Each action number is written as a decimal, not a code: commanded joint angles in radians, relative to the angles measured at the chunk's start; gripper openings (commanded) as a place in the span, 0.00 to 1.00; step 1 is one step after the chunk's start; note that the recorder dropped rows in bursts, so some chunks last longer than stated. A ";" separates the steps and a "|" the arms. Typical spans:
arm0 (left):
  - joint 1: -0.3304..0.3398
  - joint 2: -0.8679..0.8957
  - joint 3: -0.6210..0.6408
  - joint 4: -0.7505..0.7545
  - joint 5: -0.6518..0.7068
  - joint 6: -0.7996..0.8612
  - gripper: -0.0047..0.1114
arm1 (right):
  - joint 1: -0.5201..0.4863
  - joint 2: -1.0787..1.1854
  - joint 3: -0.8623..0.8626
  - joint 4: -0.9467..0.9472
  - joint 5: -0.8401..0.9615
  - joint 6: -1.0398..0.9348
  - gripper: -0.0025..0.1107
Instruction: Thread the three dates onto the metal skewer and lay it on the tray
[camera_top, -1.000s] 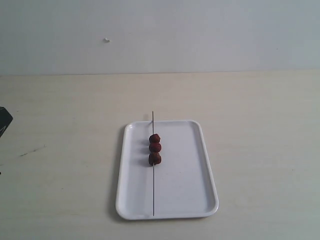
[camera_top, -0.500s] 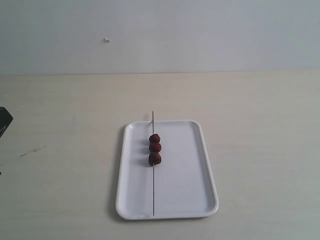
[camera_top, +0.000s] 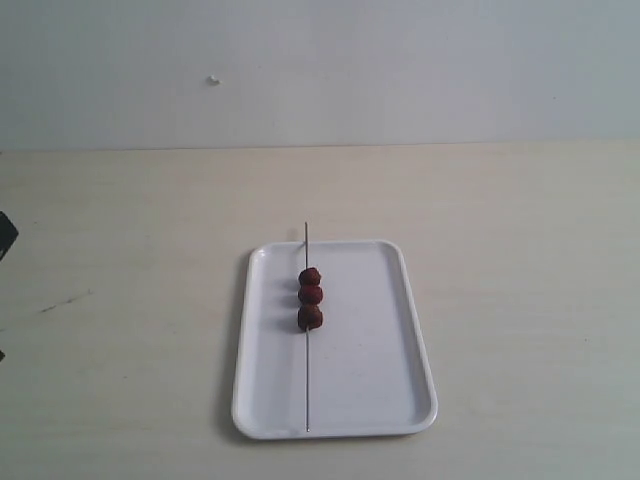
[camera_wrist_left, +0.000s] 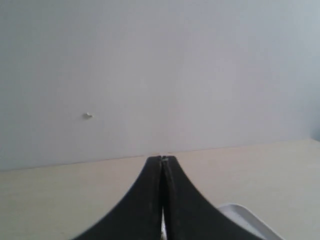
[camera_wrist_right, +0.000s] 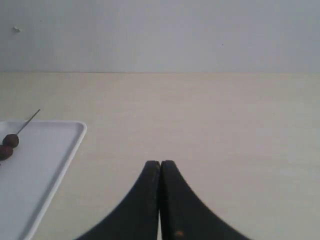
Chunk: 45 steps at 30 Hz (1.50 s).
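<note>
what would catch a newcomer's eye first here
The three dates stand out, dark red in a tight row on the metal skewer. The skewer lies lengthwise on the white tray in the middle of the pale table, its far tip poking past the rim. The left tool and right tool are shut, holding nothing.

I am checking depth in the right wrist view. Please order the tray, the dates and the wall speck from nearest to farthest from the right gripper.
1. The tray: its corner lies closest to the right gripper.
2. The dates: on the tray, farther in.
3. The wall speck: behind the table.
</note>
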<state>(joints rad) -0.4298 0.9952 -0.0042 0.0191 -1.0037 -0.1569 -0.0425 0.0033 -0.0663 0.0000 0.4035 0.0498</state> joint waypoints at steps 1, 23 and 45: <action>0.061 -0.144 0.004 0.006 0.194 -0.029 0.04 | -0.004 -0.003 0.005 0.000 -0.016 0.004 0.02; 0.453 -0.936 0.004 0.004 1.059 0.070 0.04 | -0.004 -0.003 0.005 0.000 -0.016 0.004 0.02; 0.453 -0.995 0.004 0.004 1.360 0.071 0.04 | -0.004 -0.003 0.005 0.000 -0.016 0.004 0.02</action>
<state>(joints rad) 0.0199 0.0066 0.0005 0.0219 0.3570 -0.0872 -0.0425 0.0033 -0.0641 0.0000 0.4000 0.0516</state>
